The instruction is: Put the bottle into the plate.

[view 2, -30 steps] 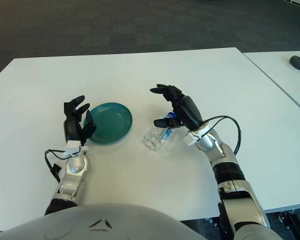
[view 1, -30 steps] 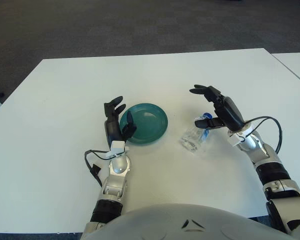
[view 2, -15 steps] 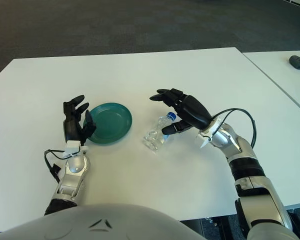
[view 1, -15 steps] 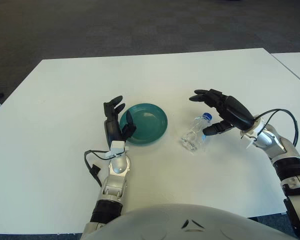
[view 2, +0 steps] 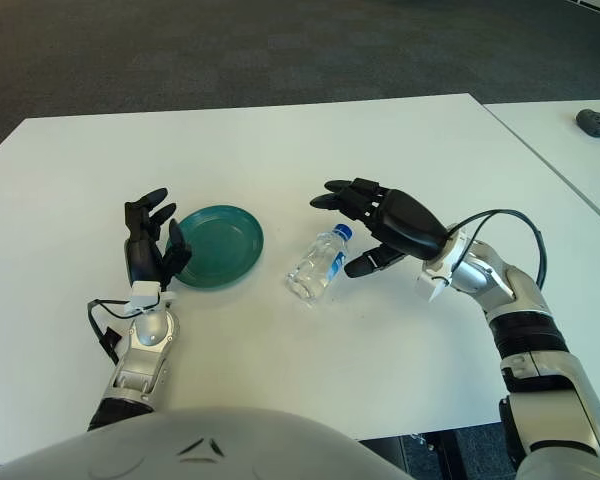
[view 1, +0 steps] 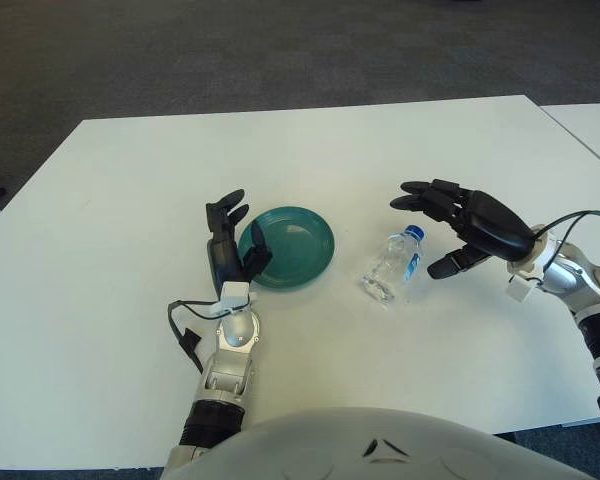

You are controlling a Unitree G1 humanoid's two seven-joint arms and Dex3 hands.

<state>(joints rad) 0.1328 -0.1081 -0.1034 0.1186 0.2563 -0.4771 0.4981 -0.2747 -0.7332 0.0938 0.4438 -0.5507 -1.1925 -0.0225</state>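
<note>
Backing off to the right, the right hand (view 1: 467, 226) has let go, fingers spread. Just left of it the bottle (view 1: 392, 265) lies on the table (view 1: 100, 200) (outside the plate (view 1: 290, 246)). Beside the plate's left edge, the left hand (view 1: 231, 250) is relaxed and empty.

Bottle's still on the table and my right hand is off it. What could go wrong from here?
1. The water bottle lies on its side, so a nudge from the open right robot hand could roll it away.
2. Clear, round plastic may slip in a three-finger grasp.
3. The left robot hand stands at the green plate's left rim and may block the placement.
</note>
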